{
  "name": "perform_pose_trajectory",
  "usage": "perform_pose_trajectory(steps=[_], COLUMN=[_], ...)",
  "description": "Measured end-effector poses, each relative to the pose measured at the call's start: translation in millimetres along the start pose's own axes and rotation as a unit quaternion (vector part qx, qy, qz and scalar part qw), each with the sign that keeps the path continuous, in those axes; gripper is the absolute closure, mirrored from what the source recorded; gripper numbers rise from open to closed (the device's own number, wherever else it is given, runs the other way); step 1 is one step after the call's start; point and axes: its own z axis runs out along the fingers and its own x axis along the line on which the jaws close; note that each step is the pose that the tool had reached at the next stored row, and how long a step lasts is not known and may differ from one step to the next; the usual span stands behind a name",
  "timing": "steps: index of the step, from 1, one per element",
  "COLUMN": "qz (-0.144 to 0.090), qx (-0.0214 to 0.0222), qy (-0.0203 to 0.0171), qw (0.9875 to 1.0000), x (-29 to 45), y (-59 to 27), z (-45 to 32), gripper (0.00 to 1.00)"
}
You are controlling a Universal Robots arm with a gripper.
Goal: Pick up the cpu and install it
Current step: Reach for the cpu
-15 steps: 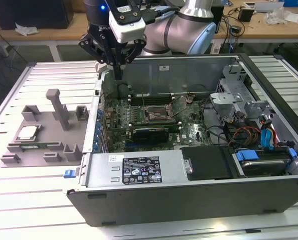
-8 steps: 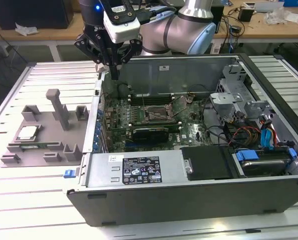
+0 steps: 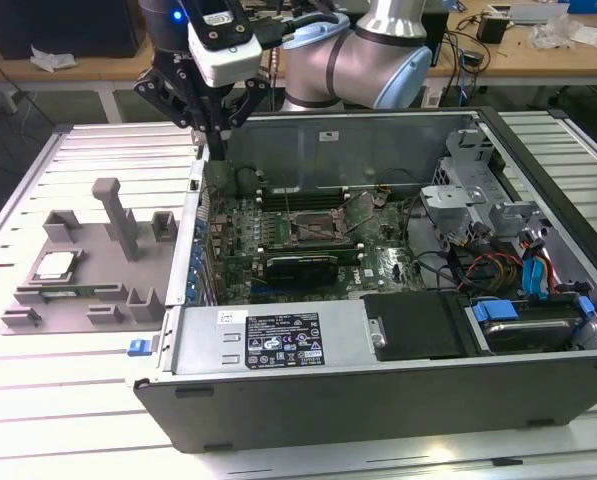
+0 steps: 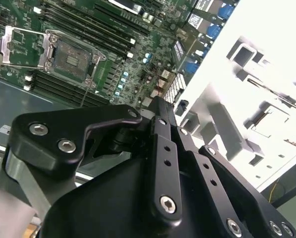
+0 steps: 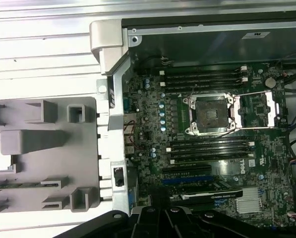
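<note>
Starting at the exterior view's left, a grey plastic fixture [image 3: 98,300] lies flat on the slatted metal table [image 3: 78,400], with raised blocks and one tall post standing on it. The cpu [image 3: 56,265] rests in a recess near the fixture's left side, its silver top facing up, well apart from the gripper. To the right of the fixture, the gripper [image 3: 218,150] hangs from the robot arm [image 3: 368,60] just over the left wall of the open computer case [image 3: 378,390], pointing down. Its fingers are closed together at the tips and hold nothing; the second wrist view shows the same, the gripper [image 4: 158,105] drawn to a point above the case's edge, between fixture and board. Inside the case lies the green motherboard [image 3: 238,240]. Near its middle sits the dark square socket [image 3: 313,228], which in the first wrist view [image 5: 209,115] has nothing in it, its metal frame [image 5: 257,109] swung open and lying beside it. A labelled metal box [image 3: 278,340] runs along the case's near wall. Farther right stand a grey drive cage [image 3: 458,190] and a bundle of black and red cables [image 3: 538,275].
</note>
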Motion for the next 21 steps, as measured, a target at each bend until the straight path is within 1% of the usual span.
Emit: perform_pose_trajectory(steps=[9, 12, 14, 17, 21], qz=[0.0, 0.0, 0.0, 0.0, 0.0], qx=[-0.0002, -0.0002, -0.0002, -0.0004, -0.0005], qy=[-0.0018, -0.0028, -0.0032, -0.005, -0.0064], qw=[1.0, 1.0, 1.0, 1.0, 1.0], x=[20.9, 30.8, 36.0, 50.7, 63.8], y=[-1.5, -2.3, -2.7, -3.8, -4.7], z=[-0.5, -0.8, -1.0, -1.4, -1.8], gripper=[0.89, 0.89, 0.89, 0.89, 0.89])
